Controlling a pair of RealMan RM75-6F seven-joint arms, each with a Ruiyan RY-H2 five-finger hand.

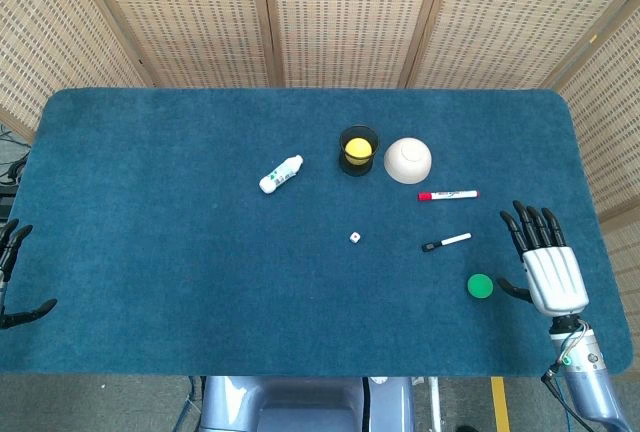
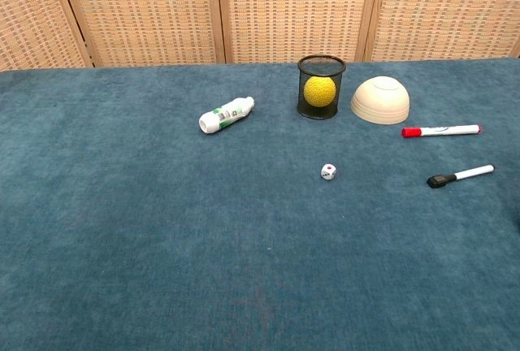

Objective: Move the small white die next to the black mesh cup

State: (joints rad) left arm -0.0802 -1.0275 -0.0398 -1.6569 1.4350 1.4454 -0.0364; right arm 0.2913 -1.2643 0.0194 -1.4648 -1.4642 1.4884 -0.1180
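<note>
The small white die [image 1: 355,238] [image 2: 328,171] lies alone on the blue cloth near the table's middle. Well behind it stands the black mesh cup [image 1: 359,150] [image 2: 320,87], upright, with a yellow ball inside. My right hand [image 1: 545,260] hovers near the right front edge with fingers spread and nothing in it, far to the right of the die. Only dark fingertips of my left hand [image 1: 12,272] show at the left edge of the head view, apart and holding nothing. Neither hand shows in the chest view.
An upturned white bowl [image 1: 408,160] [image 2: 379,100] sits right of the cup. A red-capped marker [image 1: 447,195] [image 2: 440,131], a black-tipped pen [image 1: 446,242] [image 2: 460,176] and a green disc [image 1: 481,286] lie toward the right. A small white bottle [image 1: 281,174] [image 2: 226,114] lies left of the cup.
</note>
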